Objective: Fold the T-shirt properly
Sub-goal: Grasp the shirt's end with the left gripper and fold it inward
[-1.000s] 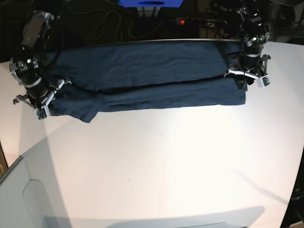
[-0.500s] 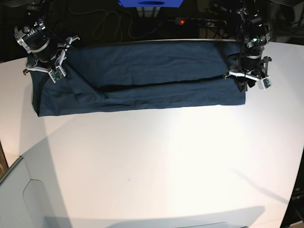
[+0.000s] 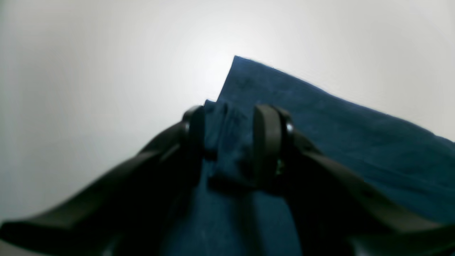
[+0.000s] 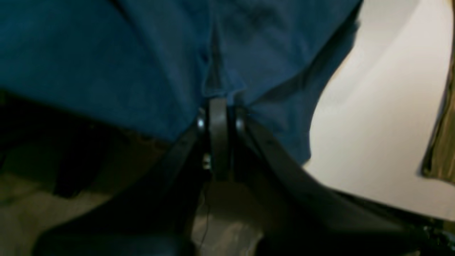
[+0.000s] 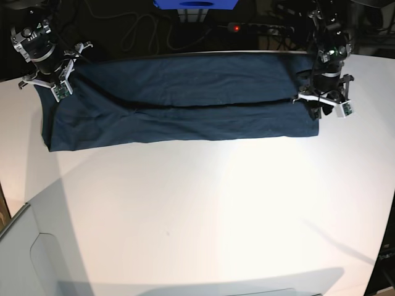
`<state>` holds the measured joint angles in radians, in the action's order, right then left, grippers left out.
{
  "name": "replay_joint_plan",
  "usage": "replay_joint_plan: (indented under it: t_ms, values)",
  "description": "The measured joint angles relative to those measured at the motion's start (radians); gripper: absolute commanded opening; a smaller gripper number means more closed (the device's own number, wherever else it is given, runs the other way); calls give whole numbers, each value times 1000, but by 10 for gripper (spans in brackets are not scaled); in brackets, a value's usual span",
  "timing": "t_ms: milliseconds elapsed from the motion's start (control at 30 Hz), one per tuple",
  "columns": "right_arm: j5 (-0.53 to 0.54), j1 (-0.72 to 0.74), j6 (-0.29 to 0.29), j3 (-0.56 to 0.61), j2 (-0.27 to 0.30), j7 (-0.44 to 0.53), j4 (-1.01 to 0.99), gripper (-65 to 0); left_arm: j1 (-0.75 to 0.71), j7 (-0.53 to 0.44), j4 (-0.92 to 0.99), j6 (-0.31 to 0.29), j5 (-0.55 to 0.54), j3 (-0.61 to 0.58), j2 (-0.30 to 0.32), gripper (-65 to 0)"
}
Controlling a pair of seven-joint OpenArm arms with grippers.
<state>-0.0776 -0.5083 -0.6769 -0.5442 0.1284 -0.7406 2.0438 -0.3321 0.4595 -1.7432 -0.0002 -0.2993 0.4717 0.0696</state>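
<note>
The dark navy T-shirt (image 5: 185, 98) lies as a long band along the table's far edge, with a fold line running along its middle. My left gripper (image 5: 319, 103) sits at its right end. In the left wrist view the gripper (image 3: 229, 142) has bunched cloth (image 3: 320, 117) between its fingers (image 3: 266, 142). My right gripper (image 5: 48, 83) is at the shirt's far-left corner. In the right wrist view it (image 4: 217, 110) is pinched shut on a fold of the blue cloth (image 4: 106, 53).
The white table (image 5: 216, 203) stretches toward the camera. A blue box (image 5: 196, 4), cables (image 5: 142, 31) and a red light (image 5: 236, 28) lie behind the far edge. A grey panel (image 5: 31, 259) sits at the front left.
My right gripper moved from the shirt's front-left side back to the far-left corner, pulling the cloth with it and flattening the left end. My left gripper stayed in place.
</note>
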Motion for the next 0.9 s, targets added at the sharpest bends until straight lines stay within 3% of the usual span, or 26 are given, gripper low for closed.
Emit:
replay_joint_plan:
  t_ms: [133, 267, 367, 533, 733, 900]
  values:
    - [3, 6, 0, 0, -1, 4, 0, -537, 0, 0, -1, 0, 0, 0, 0, -430]
    - [0, 6, 0, -2, -1, 1, 0, -386, 0, 0, -1, 0, 0, 0, 0, -430]
    - [1, 31, 0, -21, -2, 0, 0, -325, -1, 0, -1, 0, 0, 0, 0, -430]
    - [-4, 53, 0, -92, -51, -5, 3, -321, -5, 6, -30, 0, -4, 14, -4, -428]
    - [1, 58, 0, -7, -58, -4, 3, -321, -10, 6, -85, 3, 0, 76, -5, -424]
    - [3, 68, 0, 67, -60, 7, -42, -321, -23, 68, -85, 0, 0, 87, -6, -403]
